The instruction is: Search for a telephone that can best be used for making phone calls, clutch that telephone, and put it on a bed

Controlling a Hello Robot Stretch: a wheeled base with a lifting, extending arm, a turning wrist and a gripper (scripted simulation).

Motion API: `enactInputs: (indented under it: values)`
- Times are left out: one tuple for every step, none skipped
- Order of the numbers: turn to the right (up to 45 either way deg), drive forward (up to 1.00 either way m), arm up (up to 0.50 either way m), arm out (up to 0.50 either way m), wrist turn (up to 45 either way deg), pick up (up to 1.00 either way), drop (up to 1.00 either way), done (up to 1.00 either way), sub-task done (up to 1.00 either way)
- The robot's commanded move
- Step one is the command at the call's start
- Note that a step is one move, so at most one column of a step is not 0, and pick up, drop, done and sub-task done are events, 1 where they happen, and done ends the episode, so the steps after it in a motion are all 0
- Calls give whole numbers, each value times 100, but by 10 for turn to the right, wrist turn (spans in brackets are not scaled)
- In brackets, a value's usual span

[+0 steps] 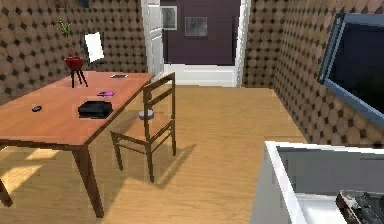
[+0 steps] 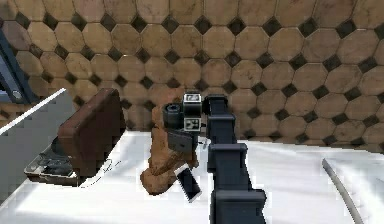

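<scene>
In the arm side view my arm [image 2: 229,170] rises as a dark bar over a white surface [image 2: 290,185]. Two white marked squares [image 2: 190,110] sit at its far end. My gripper [image 2: 167,132] is just left of them, in front of a brown lumpy thing [image 2: 160,165] that stands on the white surface. I cannot tell whether it holds anything. A small dark flat slab with a pale edge [image 2: 187,183] shows just beside the arm, below the brown thing. It may be a telephone. Whether it lies on the surface or hangs, I cannot tell.
An open brown case [image 2: 85,140] stands on the white surface's left part and a grey strip [image 2: 345,185] lies at its right. Ahead, a wooden table [image 1: 50,125] carries a black box [image 1: 95,109] and a red bowl [image 1: 76,65]. A chair [image 1: 148,120], a doorway [image 1: 200,40] and a wall screen [image 1: 355,70] are also there.
</scene>
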Motion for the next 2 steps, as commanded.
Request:
enactInputs:
  values:
    - [0,0,0,-8,0,0,0,0,0]
    - [0,0,0,0,0,0,0,100,0]
